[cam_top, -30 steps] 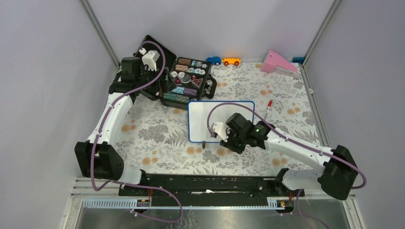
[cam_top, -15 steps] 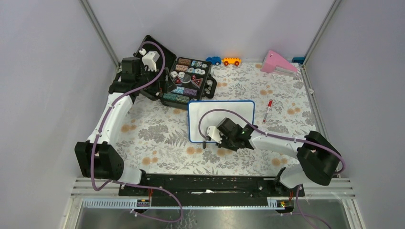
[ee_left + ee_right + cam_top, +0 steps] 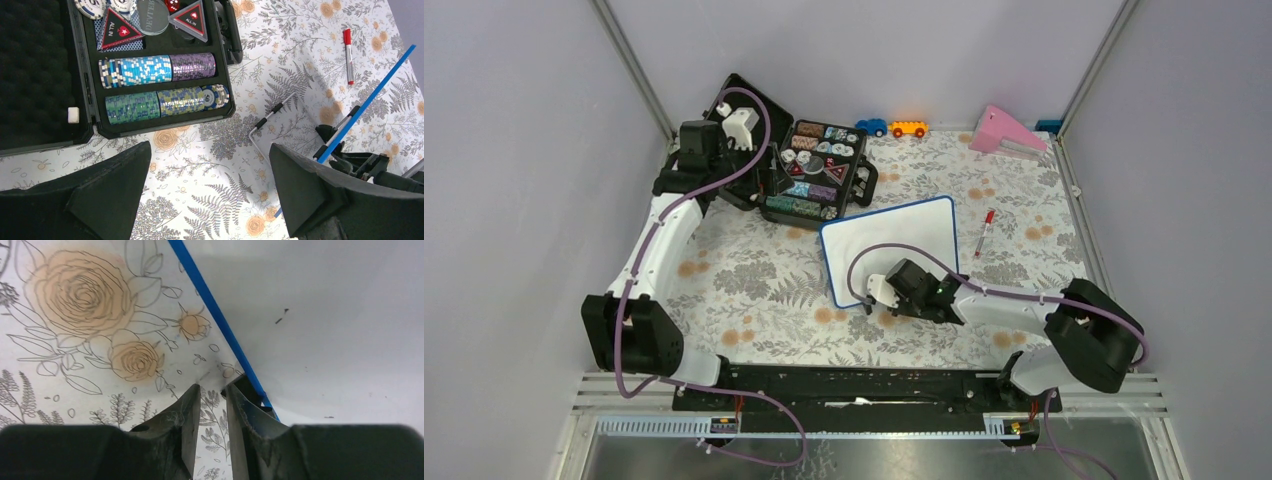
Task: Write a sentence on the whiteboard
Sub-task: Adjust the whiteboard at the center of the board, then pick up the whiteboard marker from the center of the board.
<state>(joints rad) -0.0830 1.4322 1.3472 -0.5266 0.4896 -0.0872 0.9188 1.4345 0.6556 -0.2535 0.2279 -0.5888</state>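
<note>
The whiteboard lies skewed in the middle of the floral cloth, blank, with no red letters showing. In the right wrist view its white face carries only tiny dark specks. My right gripper is at the board's near edge. Its jaws are nearly closed with only cloth between them, and the right fingertip touches the board's black foot. In the left wrist view the board's blue edge shows edge-on. A red marker lies right of the board. My left gripper hangs open over the black case.
An open black case of poker chips sits left of the board. Two toy cars and a pink object lie along the far wall. A thin wire stand lies on the cloth by the board. Walls close in on both sides.
My right gripper moved down to the board's near edge. The board turned out of square, its right end swinging away from me. The left arm stayed still.
</note>
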